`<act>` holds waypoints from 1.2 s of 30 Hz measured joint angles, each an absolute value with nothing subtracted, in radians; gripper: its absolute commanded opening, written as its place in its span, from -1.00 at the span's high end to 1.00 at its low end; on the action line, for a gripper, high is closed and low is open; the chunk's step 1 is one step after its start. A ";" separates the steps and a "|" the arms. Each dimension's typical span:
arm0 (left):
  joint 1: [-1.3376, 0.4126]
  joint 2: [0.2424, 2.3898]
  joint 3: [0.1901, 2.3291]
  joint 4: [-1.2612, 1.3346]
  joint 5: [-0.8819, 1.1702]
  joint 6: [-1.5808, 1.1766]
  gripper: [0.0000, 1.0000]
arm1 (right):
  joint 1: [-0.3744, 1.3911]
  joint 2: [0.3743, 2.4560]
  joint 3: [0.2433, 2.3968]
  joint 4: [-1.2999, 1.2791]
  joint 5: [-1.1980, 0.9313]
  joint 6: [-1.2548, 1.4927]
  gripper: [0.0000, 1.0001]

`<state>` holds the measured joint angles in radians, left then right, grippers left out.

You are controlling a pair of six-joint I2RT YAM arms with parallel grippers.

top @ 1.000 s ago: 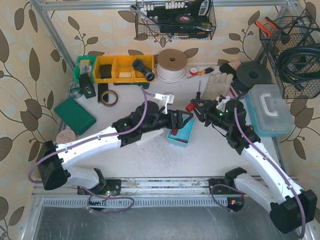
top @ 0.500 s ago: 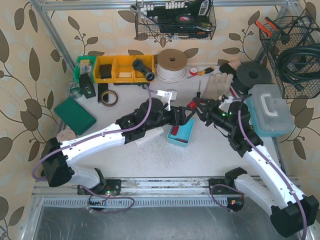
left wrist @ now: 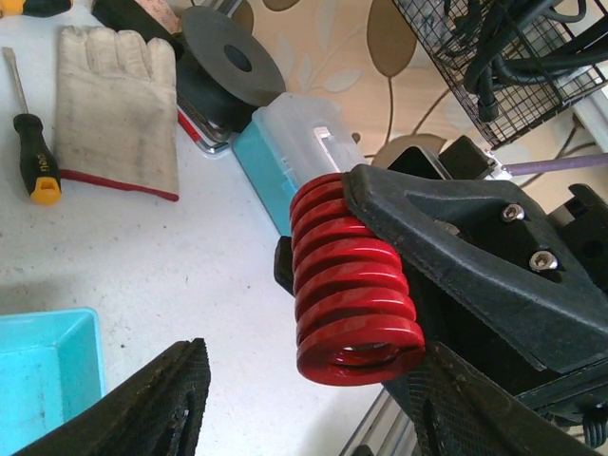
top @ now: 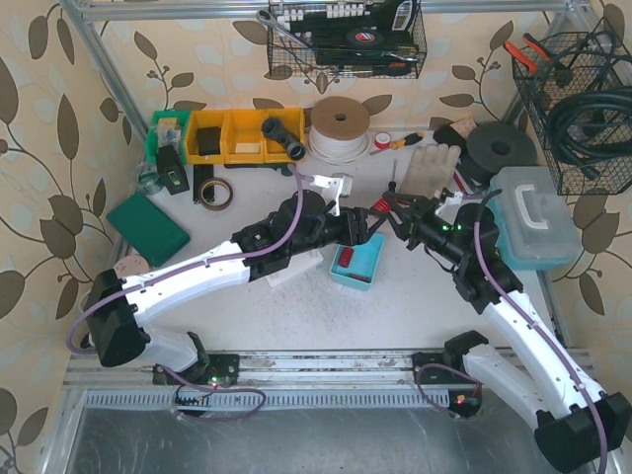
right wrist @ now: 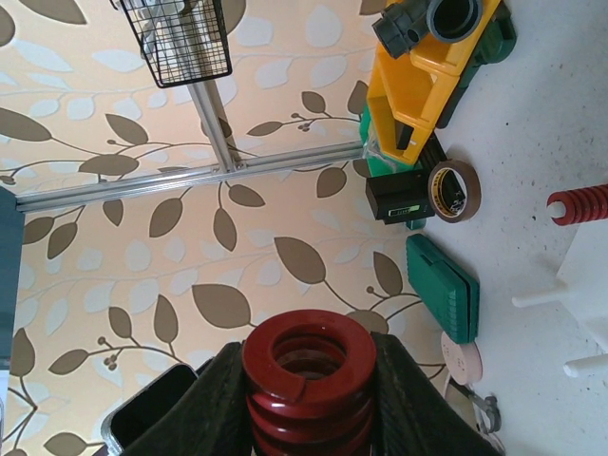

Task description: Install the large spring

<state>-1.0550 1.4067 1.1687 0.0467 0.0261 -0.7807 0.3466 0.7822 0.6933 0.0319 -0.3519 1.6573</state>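
Your right pincer (top: 393, 211) is clamped on the big red metal coil spring (left wrist: 351, 275). It holds the spring up in the air, above the white table (top: 415, 296) and just past the far edge of the light blue plastic tray (top: 367, 259). In the right wrist view you look straight down the hole of the spring, and a black finger (right wrist: 223, 399) presses on each side of it. Your left pincer (top: 362, 229) is the other one to watch. Its two black padded fingers (left wrist: 161, 408) stand apart, and nothing is between them yet. The spring lies right in front of that pincer, in line with the gap. It is a little further out than the tips, close but not touching. The long way of the spring runs toward your left pincer, tilted a little to one side. Its open round end is the end nearest the left fingers. The far part of the spring is covered by the right pincer's finger, so only the near coils are free to grab. Both arms meet in the middle of the table, and the left one is the only one with room to take hold. I think the next move is a hand-over. For that, the left fingers need to slide on along the spring's long way. They should close on the bare coils, one finger on each side, clear of the right pincer. If they come in crooked, the tips may bump the open end.
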 measured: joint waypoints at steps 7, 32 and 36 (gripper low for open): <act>-1.055 1.436 1.204 0.046 0.027 -0.781 -0.18 | 0.347 0.779 0.687 0.035 -0.352 1.664 1.00; -1.069 1.476 1.234 0.050 0.036 -0.766 1.00 | 0.352 0.713 0.641 0.034 -0.323 1.677 1.00; -1.069 1.468 1.232 0.044 0.035 -0.765 1.00 | 0.355 0.712 0.641 0.036 -0.326 1.679 1.00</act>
